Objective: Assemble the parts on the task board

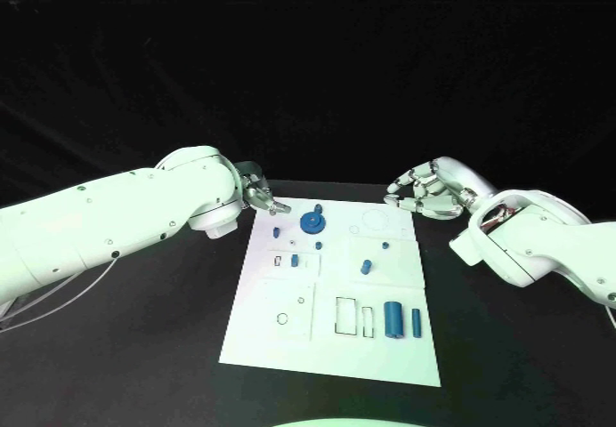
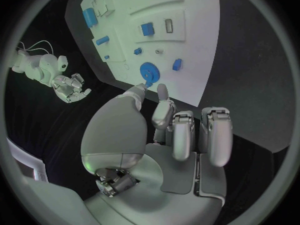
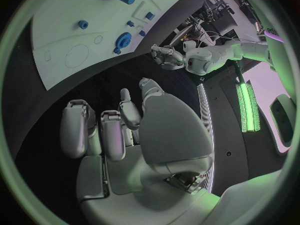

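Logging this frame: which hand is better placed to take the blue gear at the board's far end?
Probably the left hand: it hovers at the task board's far left corner, fingertips close beside the blue gear. The right hand hangs off the board's far right corner, farther from the gear.

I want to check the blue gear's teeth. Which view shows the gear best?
The left wrist view: the blue gear sits close, just beyond the left hand, teeth visible. The head view shows it small on the task board; the right wrist view shows it small, at an angle.

White task board [image 1: 385,347] on a black table [image 1: 154,356]; blue gear [image 1: 313,222], blue cylinders [image 1: 393,320]; silver hands, white arms.
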{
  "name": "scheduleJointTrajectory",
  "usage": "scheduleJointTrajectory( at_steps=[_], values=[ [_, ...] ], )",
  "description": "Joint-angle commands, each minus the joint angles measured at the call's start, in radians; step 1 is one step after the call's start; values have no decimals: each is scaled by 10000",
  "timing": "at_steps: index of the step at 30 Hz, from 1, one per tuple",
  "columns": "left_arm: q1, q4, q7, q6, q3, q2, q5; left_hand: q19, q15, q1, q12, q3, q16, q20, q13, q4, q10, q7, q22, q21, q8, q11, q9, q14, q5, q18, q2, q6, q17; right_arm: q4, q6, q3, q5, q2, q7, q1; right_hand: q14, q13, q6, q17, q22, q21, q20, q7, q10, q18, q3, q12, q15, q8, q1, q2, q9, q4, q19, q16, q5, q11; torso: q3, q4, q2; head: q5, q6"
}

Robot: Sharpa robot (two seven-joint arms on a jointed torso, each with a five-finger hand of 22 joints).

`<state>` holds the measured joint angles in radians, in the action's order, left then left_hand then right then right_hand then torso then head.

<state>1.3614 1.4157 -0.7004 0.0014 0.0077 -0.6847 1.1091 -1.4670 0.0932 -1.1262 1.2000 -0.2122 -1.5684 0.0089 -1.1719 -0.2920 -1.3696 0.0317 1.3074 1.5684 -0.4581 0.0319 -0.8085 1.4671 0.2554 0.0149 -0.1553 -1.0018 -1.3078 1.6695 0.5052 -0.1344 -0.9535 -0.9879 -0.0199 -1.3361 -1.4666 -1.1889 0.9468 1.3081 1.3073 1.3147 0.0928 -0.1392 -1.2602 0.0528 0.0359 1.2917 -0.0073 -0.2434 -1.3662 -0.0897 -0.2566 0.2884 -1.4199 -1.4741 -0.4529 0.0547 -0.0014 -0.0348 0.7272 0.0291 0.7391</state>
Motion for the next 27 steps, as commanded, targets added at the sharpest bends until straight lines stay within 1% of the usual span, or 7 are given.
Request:
scheduleJointTrajectory(
  at_steps=[1, 5, 8, 9, 17, 22, 27],
  values=[
    [43, -483, -290, 338, -4, 234, 5, -1038, -75, -26, -35, 182, -24, 66, 16, -8, 84, 59, 2634, 24, 118, -9, 94, 1037, 44, -149, 43, 29, -2630, 15, -13, 0, -98, 4, 68, 6, -662, 11, -42, 1124, 1137, -56, 1, 30, 72, 105, -91, -49, -88, -46, 118, -30, -17, 2, 43, 44, -35, 8, 2, -8, -7, 52, -15],
    [51, -1049, -284, 496, -24, 508, 23, -1038, -98, 3, -40, 369, -24, 88, 30, -11, 95, 87, 2634, 24, 215, -34, 203, 1037, 40, -149, 77, 8, -2630, 22, -12, 0, -99, 9, 70, 6, -662, 11, -42, 1124, 1137, -56, 1, 30, 72, 105, -91, -49, -88, -46, 118, -30, -17, 2, 43, 44, -35, 8, -8, 6, 5, 92, -33],
    [44, -1362, -287, 662, -56, 669, 28, -1038, -119, 32, -43, 546, -24, 106, 41, -9, 106, 113, 2634, 24, 312, -57, 303, 1037, 38, -149, 112, 12, -2630, 23, -12, 0, -99, 13, 73, 6, -662, 11, -42, 1124, 1137, -56, 1, 30, 72, 105, -91, -49, -88, -46, 118, -30, -17, 2, 43, 44, -35, 8, -11, 17, 6, 101, -8],
    [39, -1453, -288, 729, -72, 717, 28, -1038, -124, 32, -46, 603, -24, 112, 47, -9, 110, 120, 2634, 24, 340, -65, 335, 1037, 37, -149, 121, 8, -2630, 23, -12, 0, -99, 15, 75, 6, -662, 11, -42, 1124, 1137, -56, 1, 30, 72, 105, -91, -49, -88, -46, 118, -30, -17, 2, 43, 44, -35, 8, -6, 14, 0, 89, 14],
    [-13, -1910, -269, 1030, -173, 989, 30, -1038, -176, 33, -31, 1105, -24, 156, 56, -11, 127, 183, 2634, 24, 587, -125, 617, 1037, 31, -149, 197, 13, -2630, 23, 5, 0, -100, 30, 93, 6, -662, 11, -42, 1124, 1137, -56, 1, 30, 72, 105, -91, -49, -88, -46, 118, -30, -17, 2, 43, 44, -35, 8, -1, -3, -9, 89, 42],
    [-72, -2138, -243, 1156, -257, 1127, 78, -1038, -186, 21, -38, 1268, -24, 169, 72, -6, 141, 198, 2634, 24, 641, -133, 695, 1037, 32, -149, 221, -7, -2630, 29, 7, 0, -100, 45, 102, 6, -662, 11, -42, 1124, 1137, -56, 1, 30, 72, 105, -91, -49, -88, -46, 118, -30, -17, 2, 43, 44, -35, 8, -3, 7, 1, 91, 54],
    [-150, -2274, -191, 1270, -302, 1225, 76, -1038, -247, -56, -53, 1636, -24, 215, 111, -5, 178, 289, 2634, 24, 939, -207, 1022, 1037, 41, -149, 360, 77, -2630, 35, 4, 0, -100, 44, 103, 6, -662, 11, -42, 1124, 1137, -56, 1, 30, 72, 105, -91, -49, -88, -46, 118, -30, -17, 2, 43, 44, -35, 8, 1, 10, -3, 80, 48]
  ],
)
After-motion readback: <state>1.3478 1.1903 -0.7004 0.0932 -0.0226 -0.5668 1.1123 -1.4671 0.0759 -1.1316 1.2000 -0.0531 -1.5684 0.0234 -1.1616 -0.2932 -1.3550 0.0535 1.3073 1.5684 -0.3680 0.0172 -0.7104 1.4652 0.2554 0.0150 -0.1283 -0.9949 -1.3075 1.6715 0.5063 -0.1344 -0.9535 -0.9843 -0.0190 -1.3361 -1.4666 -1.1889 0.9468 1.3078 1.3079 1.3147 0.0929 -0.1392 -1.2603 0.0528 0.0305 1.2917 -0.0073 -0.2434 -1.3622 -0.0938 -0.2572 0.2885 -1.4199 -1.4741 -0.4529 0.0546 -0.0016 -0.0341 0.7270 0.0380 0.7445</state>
